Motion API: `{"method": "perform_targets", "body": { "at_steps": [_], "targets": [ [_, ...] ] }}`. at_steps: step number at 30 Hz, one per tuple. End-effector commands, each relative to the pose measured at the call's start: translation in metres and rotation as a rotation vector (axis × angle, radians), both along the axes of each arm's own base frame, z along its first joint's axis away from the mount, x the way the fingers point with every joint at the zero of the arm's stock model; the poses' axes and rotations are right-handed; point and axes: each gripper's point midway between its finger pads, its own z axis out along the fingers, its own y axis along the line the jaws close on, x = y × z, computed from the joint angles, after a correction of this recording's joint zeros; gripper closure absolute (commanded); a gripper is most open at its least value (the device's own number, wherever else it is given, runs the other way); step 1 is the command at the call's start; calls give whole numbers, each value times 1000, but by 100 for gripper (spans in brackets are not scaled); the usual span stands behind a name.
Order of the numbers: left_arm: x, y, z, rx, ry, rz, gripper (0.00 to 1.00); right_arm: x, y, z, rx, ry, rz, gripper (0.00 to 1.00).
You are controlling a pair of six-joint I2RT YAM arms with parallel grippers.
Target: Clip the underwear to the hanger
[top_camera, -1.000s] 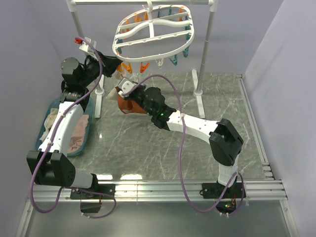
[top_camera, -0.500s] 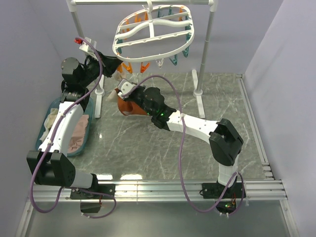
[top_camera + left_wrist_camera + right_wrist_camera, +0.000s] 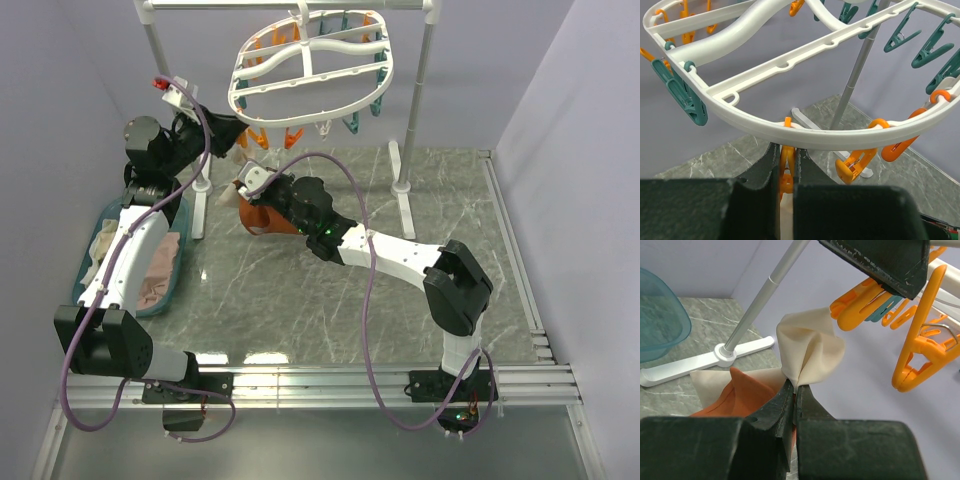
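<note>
Barely moved: right claw [image 3: 794, 390] has lowered the underwear [image 3: 812, 352] a touch, pinched shut on its waistband. Beyond, left claw [image 3: 786, 152] squeezes an orange peg [image 3: 786, 182] under the rim. Waistband not yet in it; feed-in looks next.

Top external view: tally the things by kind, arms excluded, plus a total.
White plastic oval drying hanger with orange and teal clothespins: 1
White pole rack: 1
Teal plastic basket: 1
Pile of pale pink and cream clothes: 1
Rust-orange fabric underwear with beige waistband: 1
Total: 5
</note>
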Motion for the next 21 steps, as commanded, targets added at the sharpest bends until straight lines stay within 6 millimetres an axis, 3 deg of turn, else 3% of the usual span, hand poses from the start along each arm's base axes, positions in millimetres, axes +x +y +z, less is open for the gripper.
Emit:
{"method": "perform_targets", "body": {
  "at_steps": [1,21],
  "targets": [
    [-4,-3,-6,28,11,-21,100,-3,-3,38,75,-51,8,100],
    [-3,-6,-14,36,39,-42,100,2,-3,59,102,-76,-2,100]
  ]
}}
